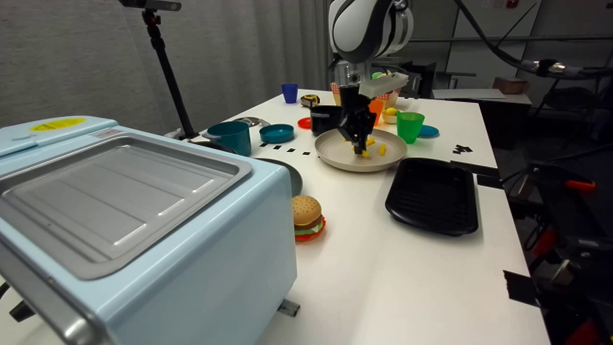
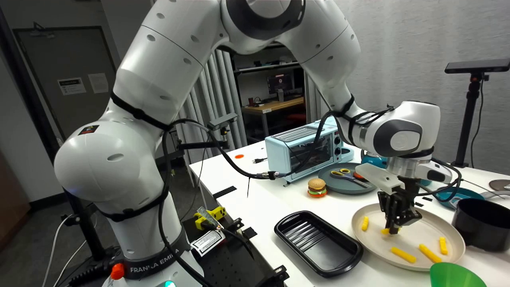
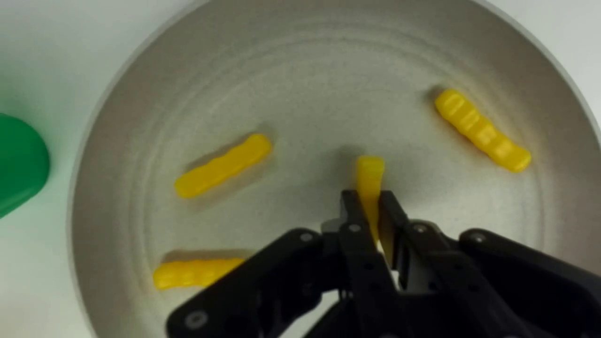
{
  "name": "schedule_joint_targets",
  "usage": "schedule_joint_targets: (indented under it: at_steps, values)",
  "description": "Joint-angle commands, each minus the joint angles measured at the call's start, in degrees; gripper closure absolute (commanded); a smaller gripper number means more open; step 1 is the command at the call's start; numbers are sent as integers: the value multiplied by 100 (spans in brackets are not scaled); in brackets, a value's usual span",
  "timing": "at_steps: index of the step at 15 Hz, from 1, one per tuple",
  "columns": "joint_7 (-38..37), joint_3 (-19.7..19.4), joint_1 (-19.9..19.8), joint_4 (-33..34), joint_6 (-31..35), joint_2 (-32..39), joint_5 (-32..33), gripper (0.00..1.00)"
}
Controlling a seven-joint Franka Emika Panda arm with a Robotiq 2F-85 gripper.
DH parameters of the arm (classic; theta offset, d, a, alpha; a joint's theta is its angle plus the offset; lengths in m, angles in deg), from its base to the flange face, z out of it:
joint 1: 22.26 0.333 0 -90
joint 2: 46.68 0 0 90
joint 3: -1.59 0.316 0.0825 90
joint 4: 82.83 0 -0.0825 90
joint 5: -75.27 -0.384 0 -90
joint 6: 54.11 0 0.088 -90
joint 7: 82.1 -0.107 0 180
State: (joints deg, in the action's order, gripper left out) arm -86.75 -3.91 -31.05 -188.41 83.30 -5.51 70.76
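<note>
yellow stick [image 3: 369, 180], held between the two black fingers [image 3: 353, 211] of the gripper [image 3: 369, 195], which is closed on it and points downward. one end of the stick stands out past the fingertips in the wrist view. the stick is inside the rim of a round beige plate [image 3: 305, 103]; whether its underside touches the plate is hard to tell, as the gripper hides much of it in both exterior views. four other yellow sticks [image 2: 403, 254] lie loose on the same plate, apart from one another (only three of these show in the wrist view). around the plate, on a white table [image 1: 354, 287]: a black tray [image 2: 326, 249], just beside it, ridged across part of its floor; a green cup [image 1: 410, 127], upright near the rim; a black pot [image 2: 482, 225], standing close by. farther along the table are a toy burger [image 2: 317, 187], a grey plate [image 2: 338, 185] bearing scissors [image 2: 354, 179], and a light blue oven [image 1: 215, 268]. in an exterior view, a teal pot [image 1: 234, 136] stands near a shallow teal pan [image 1: 277, 134]. a white arm [image 2: 318, 48] arches over from its base and carries the gripper.
</note>
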Motion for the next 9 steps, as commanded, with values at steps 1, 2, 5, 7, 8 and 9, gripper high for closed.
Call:
schedule_joint_targets:
  at_steps: [1,2,5,7,8,9]
  values:
    - [21,-166,-43,-565,-79,-658,29,97]
    - [16,-217,-55,-680,-66,-783,38,97]
    - [-3,-397,-109,-1012,-62,-1170,62,97]
    - [-2,-521,-167,-1207,-24,-1378,80,97]
    - [-11,-588,-205,-1282,-4,-1458,84,97]
    - [-9,-652,-252,-1339,17,-1525,82,97]
